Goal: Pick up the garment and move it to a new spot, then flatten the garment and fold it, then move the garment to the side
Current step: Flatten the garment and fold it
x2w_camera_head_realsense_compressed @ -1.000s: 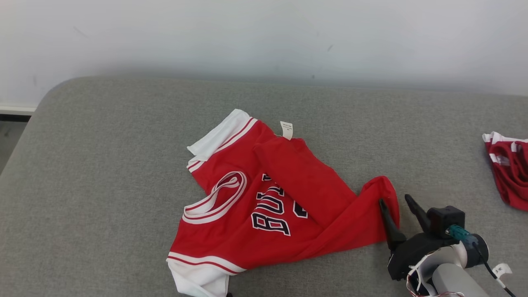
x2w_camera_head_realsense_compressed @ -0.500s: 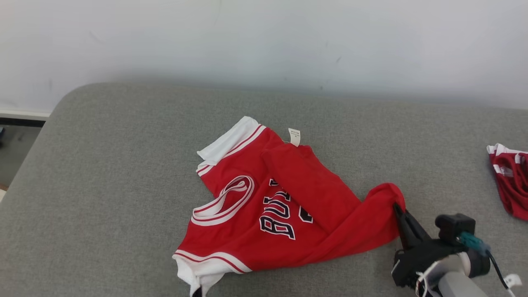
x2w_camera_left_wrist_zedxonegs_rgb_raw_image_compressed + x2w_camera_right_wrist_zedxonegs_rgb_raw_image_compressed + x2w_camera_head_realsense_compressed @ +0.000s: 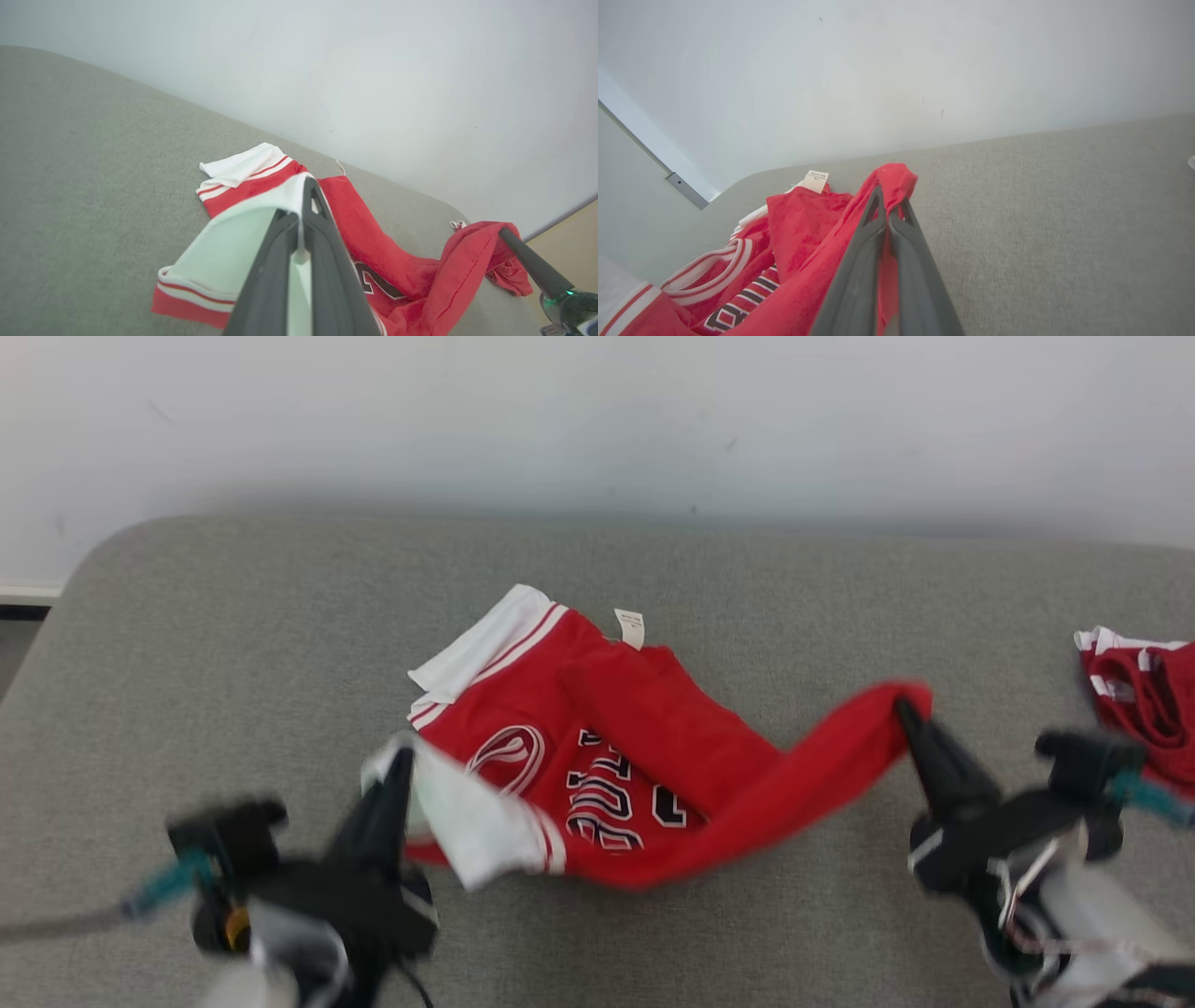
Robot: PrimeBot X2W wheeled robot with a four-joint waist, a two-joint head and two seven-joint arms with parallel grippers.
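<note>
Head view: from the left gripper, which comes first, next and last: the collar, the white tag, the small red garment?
1. Collar, just right of the left gripper.
2. Tag, farther back and to the right.
3. Small red garment, far off on the right side.

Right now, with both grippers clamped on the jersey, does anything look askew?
Yes: the garment lies crumpled, a red flap folded across its lettering. The left gripper pinches a white sleeve, the right gripper a red edge. No tear visible.
</note>
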